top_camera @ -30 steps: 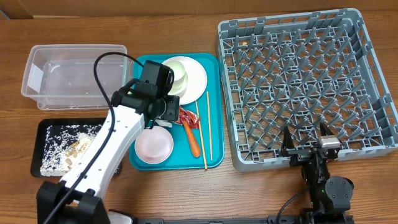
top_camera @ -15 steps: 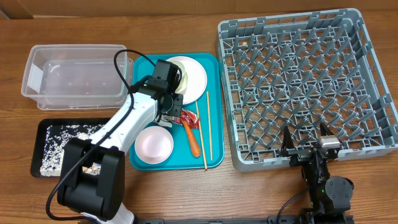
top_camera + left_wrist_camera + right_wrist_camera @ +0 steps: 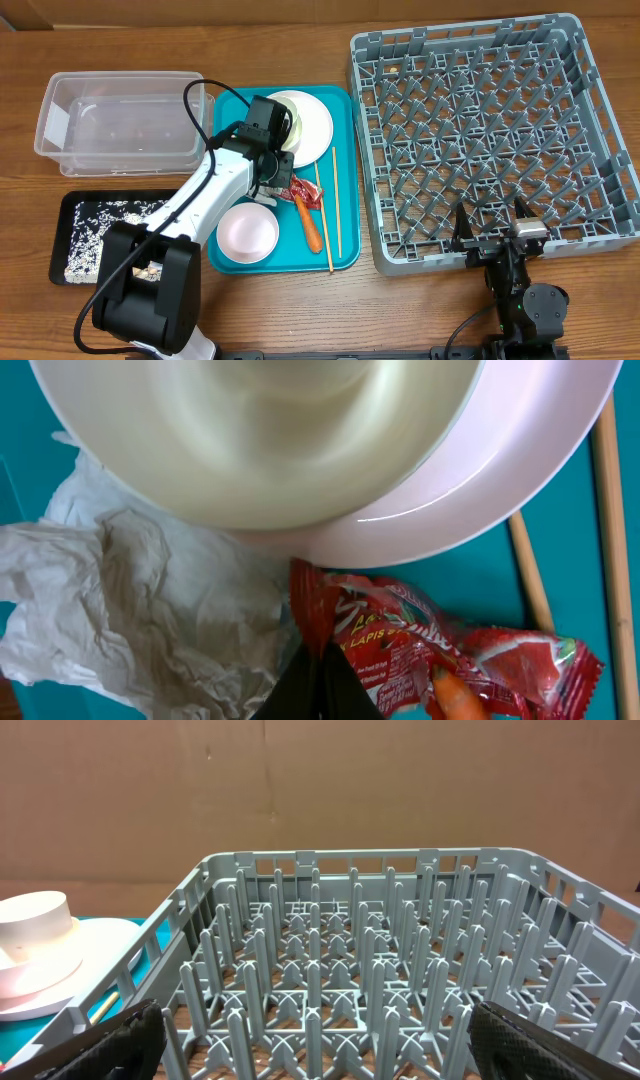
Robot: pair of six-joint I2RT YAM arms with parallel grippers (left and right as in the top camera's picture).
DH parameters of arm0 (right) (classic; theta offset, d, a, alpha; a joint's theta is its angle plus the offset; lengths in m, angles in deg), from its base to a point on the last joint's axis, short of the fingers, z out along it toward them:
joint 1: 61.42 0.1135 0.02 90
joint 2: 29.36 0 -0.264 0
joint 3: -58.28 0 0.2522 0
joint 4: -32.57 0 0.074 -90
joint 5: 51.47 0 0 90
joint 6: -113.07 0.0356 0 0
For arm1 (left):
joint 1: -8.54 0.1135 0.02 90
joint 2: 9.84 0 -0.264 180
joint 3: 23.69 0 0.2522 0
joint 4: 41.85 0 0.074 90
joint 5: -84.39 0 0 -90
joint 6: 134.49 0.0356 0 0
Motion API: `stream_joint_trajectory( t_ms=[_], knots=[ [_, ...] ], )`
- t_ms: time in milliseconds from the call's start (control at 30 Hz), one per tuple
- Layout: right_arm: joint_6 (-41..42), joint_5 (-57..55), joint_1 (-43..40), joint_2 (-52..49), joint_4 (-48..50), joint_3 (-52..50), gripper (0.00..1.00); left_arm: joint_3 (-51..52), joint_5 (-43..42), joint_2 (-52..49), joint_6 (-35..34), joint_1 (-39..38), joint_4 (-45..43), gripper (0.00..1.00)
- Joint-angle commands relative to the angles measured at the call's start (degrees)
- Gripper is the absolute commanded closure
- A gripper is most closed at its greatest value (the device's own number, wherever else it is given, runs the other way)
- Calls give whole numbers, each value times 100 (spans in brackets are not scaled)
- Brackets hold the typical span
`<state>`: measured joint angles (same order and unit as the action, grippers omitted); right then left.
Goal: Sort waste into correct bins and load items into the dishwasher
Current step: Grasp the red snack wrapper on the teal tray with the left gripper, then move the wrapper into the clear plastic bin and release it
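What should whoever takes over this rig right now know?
Left gripper: jaws shut on the red wrapper, beside the tissue, on the teal tray.
Right gripper: open, empty, at the rack's near edge.
Done: rice lies in the black tray.
Left: wrapper, tissue and carrot go to bins; the clear tub looks empty. The plate, back bowl, front bowl and chopsticks are on the teal tray; the rack holds no dishes.

The red wrapper [image 3: 400, 640] lies crowded: plate [image 3: 520, 460] rim close against it, tissue [image 3: 130, 610] on one side, carrot [image 3: 460, 695] and chopsticks [image 3: 527, 575] on the other (only thin strips of teal tray [image 3: 470, 578] between). The rack [image 3: 480, 120] has pegs that leave narrow slots.
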<state>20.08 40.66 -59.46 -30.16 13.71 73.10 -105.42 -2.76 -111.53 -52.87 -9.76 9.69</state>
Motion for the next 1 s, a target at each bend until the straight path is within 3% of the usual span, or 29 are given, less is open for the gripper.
stream_joint_trajectory(
  t_ms=[0, 333, 667, 967],
  knots=[
    [-7, 11, -15, 52, 48, -61, 0, -544, -118, 380, 46, 0, 278, 96],
    [-7, 11, -15, 52, 48, -61, 0, -1725, -197, 1335, 46, 129, 1036, 96],
    [-7, 11, -15, 52, 48, -61, 0, -1930, 122, 1471, -26, 1899, 1130, 96],
    [-7, 11, -15, 52, 48, -61, 0, -1919, 70, 940, -44, 3364, 874, 96]
  ],
)
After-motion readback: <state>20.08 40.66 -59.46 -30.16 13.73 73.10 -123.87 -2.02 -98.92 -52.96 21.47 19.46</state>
